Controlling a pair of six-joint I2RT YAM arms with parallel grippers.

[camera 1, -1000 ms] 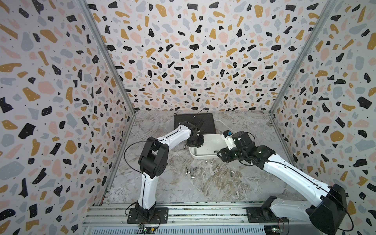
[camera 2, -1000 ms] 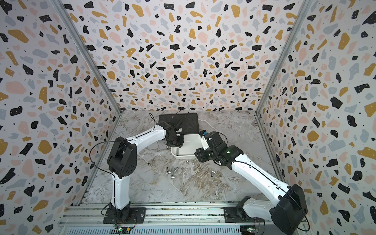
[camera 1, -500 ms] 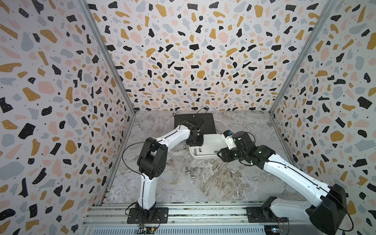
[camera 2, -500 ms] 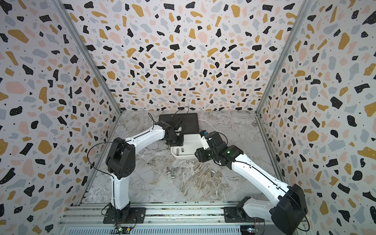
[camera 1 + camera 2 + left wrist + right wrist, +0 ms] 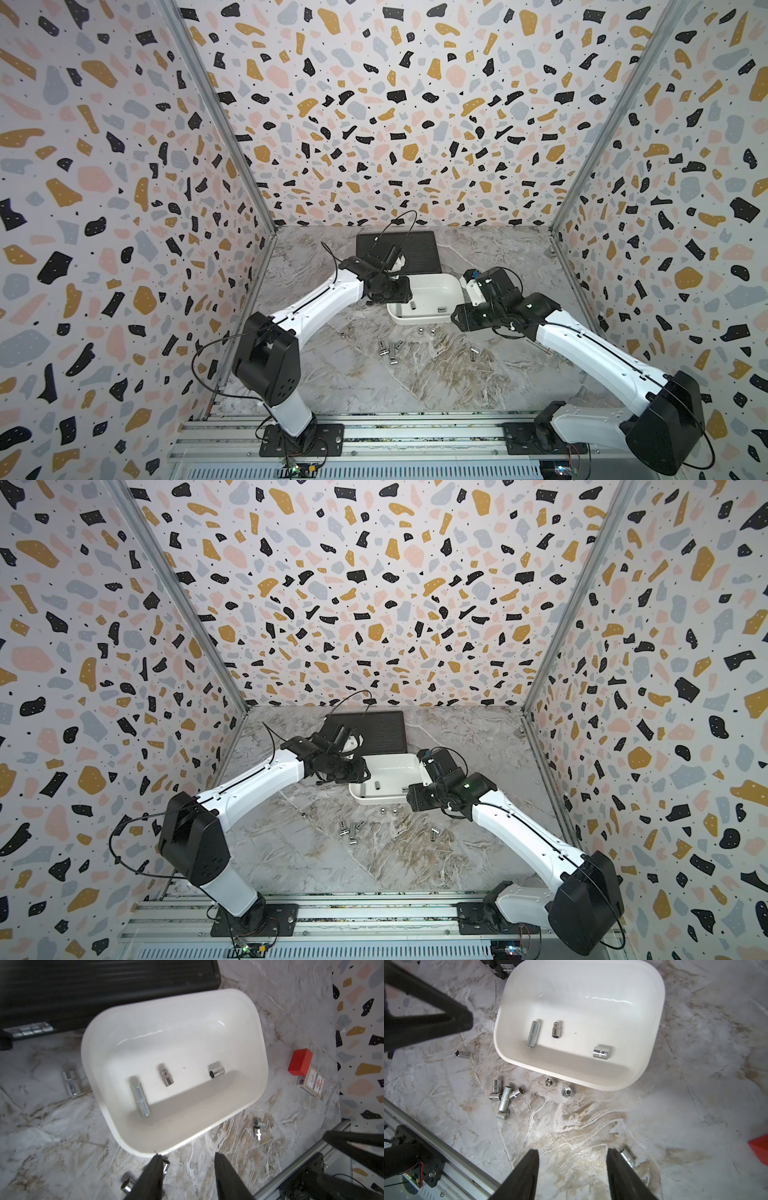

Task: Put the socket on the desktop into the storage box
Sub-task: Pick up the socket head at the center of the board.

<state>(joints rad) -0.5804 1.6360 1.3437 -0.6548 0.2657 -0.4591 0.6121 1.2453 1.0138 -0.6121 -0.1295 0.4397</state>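
Chrome socket [image 5: 629, 1160] half hidden behind right gripper [image 5: 572, 1150]

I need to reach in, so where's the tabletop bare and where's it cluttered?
Bare: the desktop between the socket cluster and the front rail, and beside the black case toward the right wall. Crowded: right before the storage box.

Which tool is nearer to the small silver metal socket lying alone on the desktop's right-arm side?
Right. The right tool hovers close beside the socket; the left tool is away at the far end of the white plastic storage box.
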